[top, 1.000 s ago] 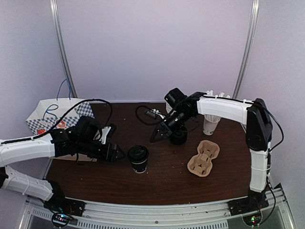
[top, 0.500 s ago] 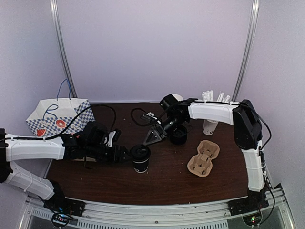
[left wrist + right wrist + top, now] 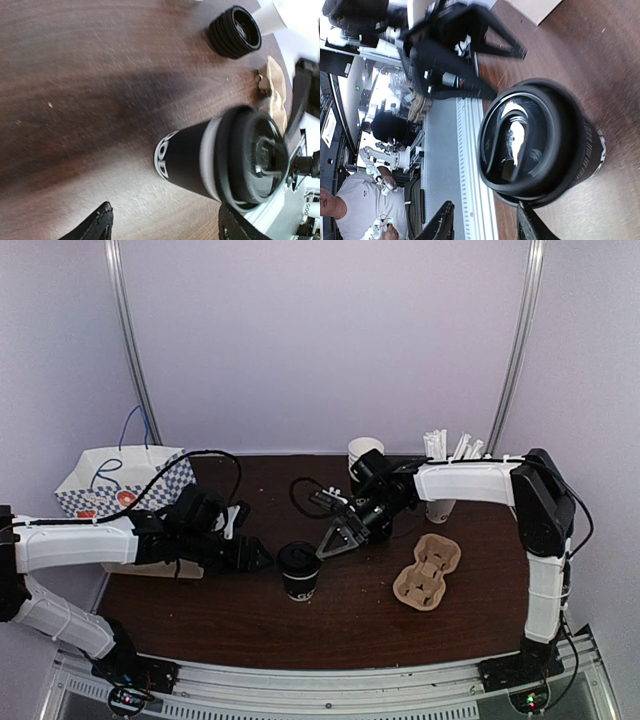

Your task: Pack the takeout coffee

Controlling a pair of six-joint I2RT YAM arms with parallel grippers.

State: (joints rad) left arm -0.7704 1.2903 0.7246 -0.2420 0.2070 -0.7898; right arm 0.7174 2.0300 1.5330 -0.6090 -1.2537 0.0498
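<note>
**A:** Why does the paper bag (image 3: 118, 478) sit off at the left, toward the back of the table (image 3: 350, 625)?

**B:** My guess is that it's the last stop. Its mouth and handles face up, and it's out of both arms' way.

**A:** And the left gripper (image 3: 254, 558)?

**B:** It's low over the wood, just left of the takeout coffee (image 3: 300, 578), and pointed at the cup's side. Its jaws stand wide and hold nothing. In the left wrist view the cup lies ahead of the tips, not between them. That looks like a side approach, to steady or take the body.

**A:** Where exactly is the coffee?

**B:** It's upright near the middle of the table, toward the front, with its black lid (image 3: 520, 135) on top. A pale band shows under the lid in the left wrist view, so the lid may not be pressed fully home.

**A:** The right gripper (image 3: 337, 540)?

**B:** It's just beyond and to the right of the cup, angled down at the lid. Its fingers are partly apart and empty, probably so it can press the lid down.

**A:** Further right?

**B:** The pulp carrier (image 3: 428, 570) lies free with both wells bare, apart from the cup. The white cup of straws (image 3: 438, 510) stands behind it.
</note>
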